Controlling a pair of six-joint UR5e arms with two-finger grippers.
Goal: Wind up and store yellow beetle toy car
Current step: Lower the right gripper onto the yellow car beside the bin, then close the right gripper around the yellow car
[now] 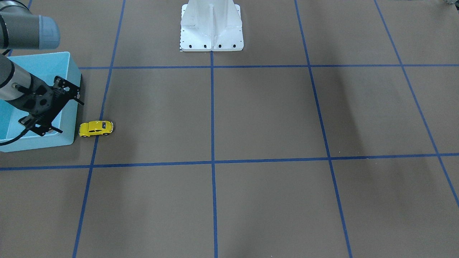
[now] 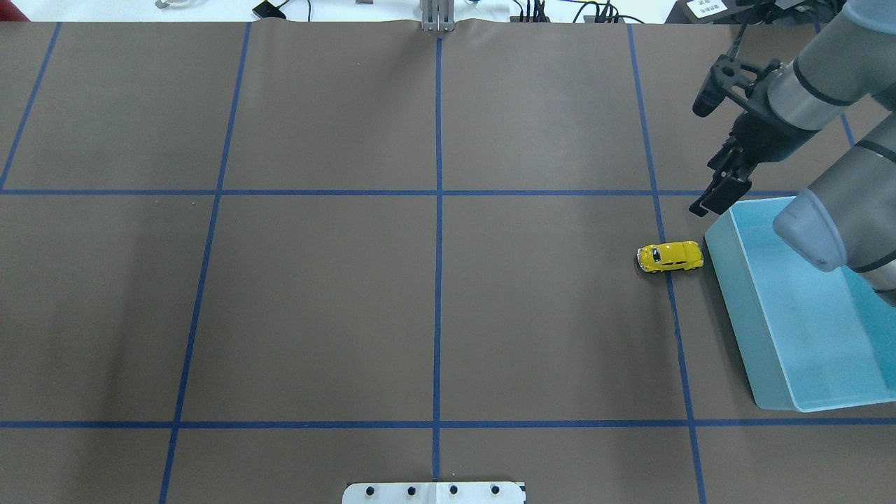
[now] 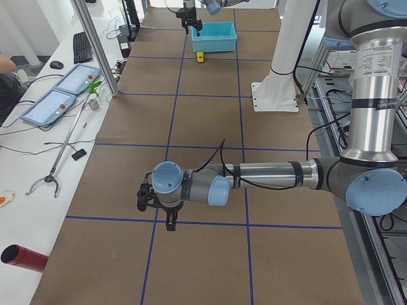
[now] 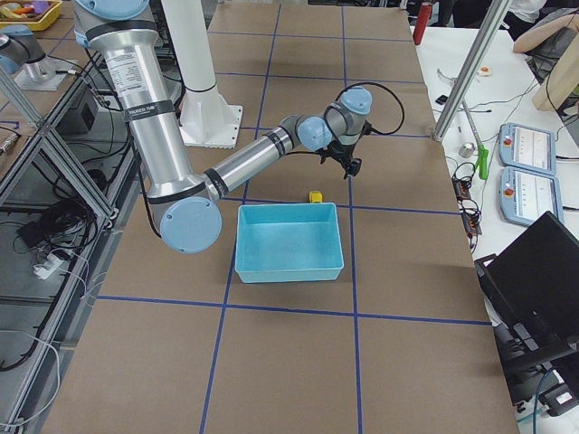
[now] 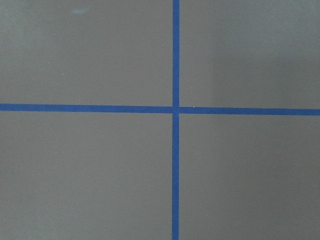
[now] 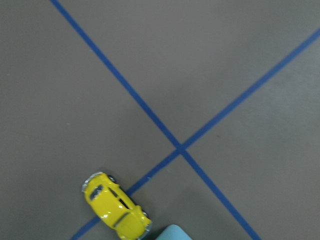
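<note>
The yellow beetle toy car [image 1: 96, 128] stands on its wheels on the brown table, right beside the light blue bin [image 1: 53, 143]. It also shows in the overhead view [image 2: 670, 257] and the right wrist view [image 6: 116, 212]. My right gripper [image 2: 710, 199] hangs in the air over the bin's corner [image 2: 742, 315], a little beyond the car and not touching it. Its fingers look open and empty. My left gripper [image 3: 152, 206] is far off at the other end of the table, high over the mat. I cannot tell whether it is open or shut.
The bin looks empty inside. The white robot base [image 1: 211, 32] stands at the table's middle edge. Blue tape lines cross the mat. Beyond the table's edge lie control tablets [image 3: 60, 95] and a grabber tool [image 3: 60, 159].
</note>
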